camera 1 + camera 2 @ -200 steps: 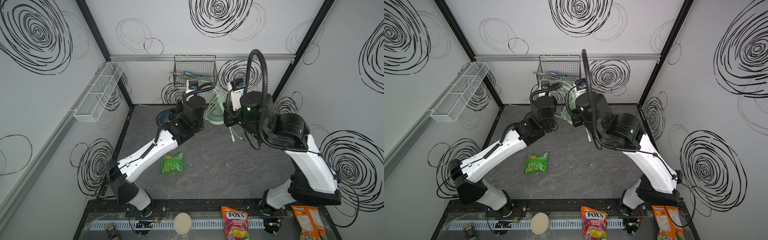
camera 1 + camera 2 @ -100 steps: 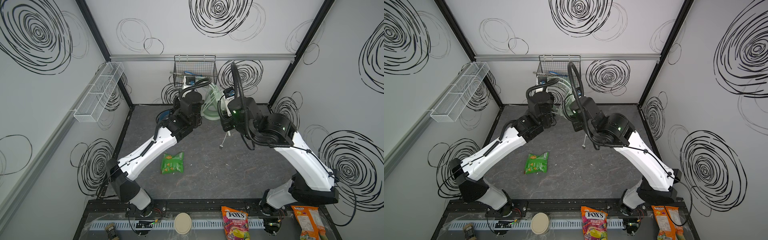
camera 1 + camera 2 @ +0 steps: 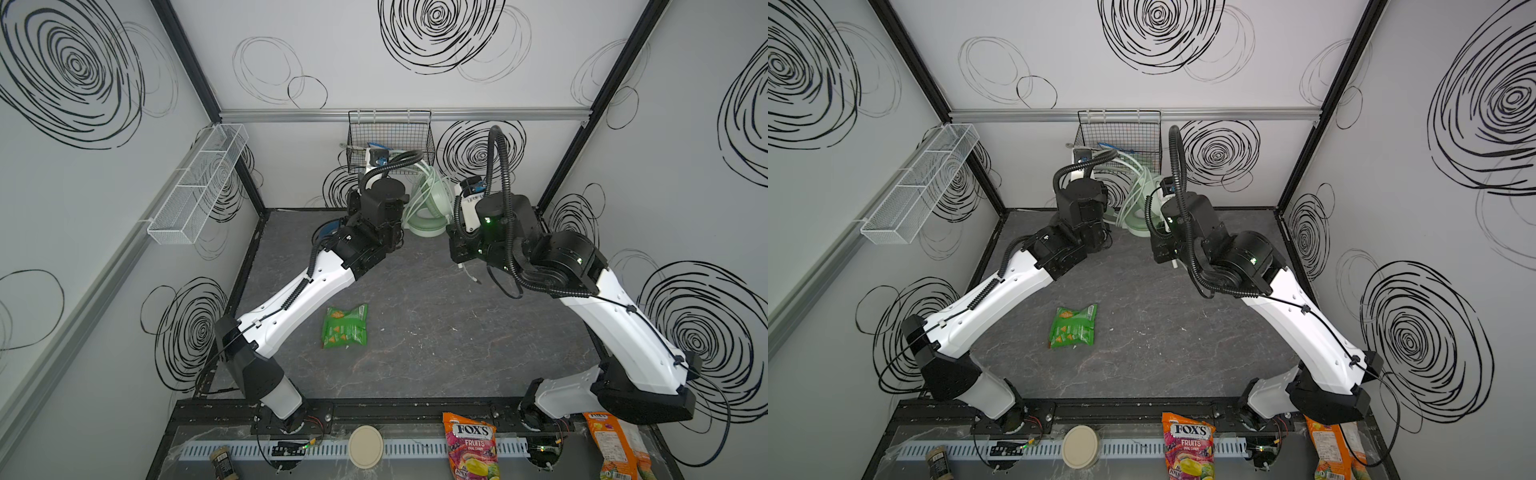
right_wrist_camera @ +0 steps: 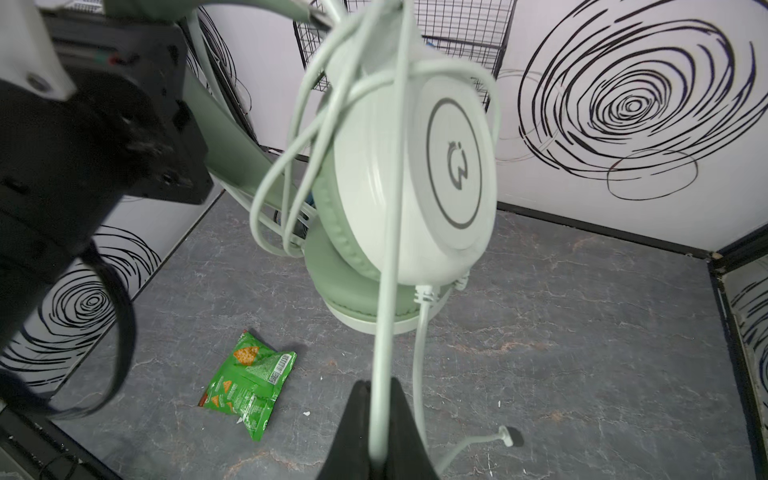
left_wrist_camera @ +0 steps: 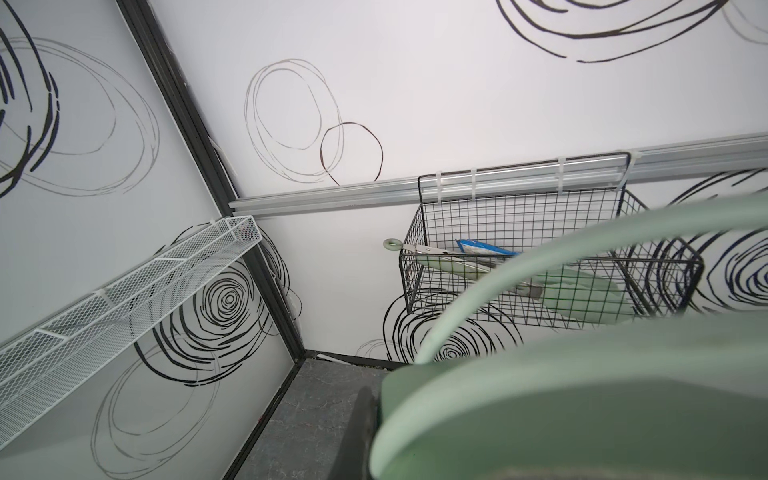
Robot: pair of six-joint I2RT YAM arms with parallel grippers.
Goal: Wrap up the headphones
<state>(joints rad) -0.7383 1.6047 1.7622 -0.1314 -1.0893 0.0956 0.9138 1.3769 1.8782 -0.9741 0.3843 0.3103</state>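
Observation:
The mint green headphones hang upright above the back of the floor, one ear cup facing the right wrist camera. My left gripper is shut on their green band, which fills the left wrist view. Their pale cable loops several times round the ear cup and band. It then runs down into my right gripper, which is shut on it. The plug end dangles free just above the floor. A blue and black piece shows behind the left arm.
A green snack bag lies mid-floor. A black wire basket hangs on the back wall right behind the headphones. A white mesh shelf is on the left wall. Candy bags and a round lid lie along the front.
My right gripper swung in toward the headphones and back out to the right with the cable in it. The left arm raised the headphones slightly toward the back wall.

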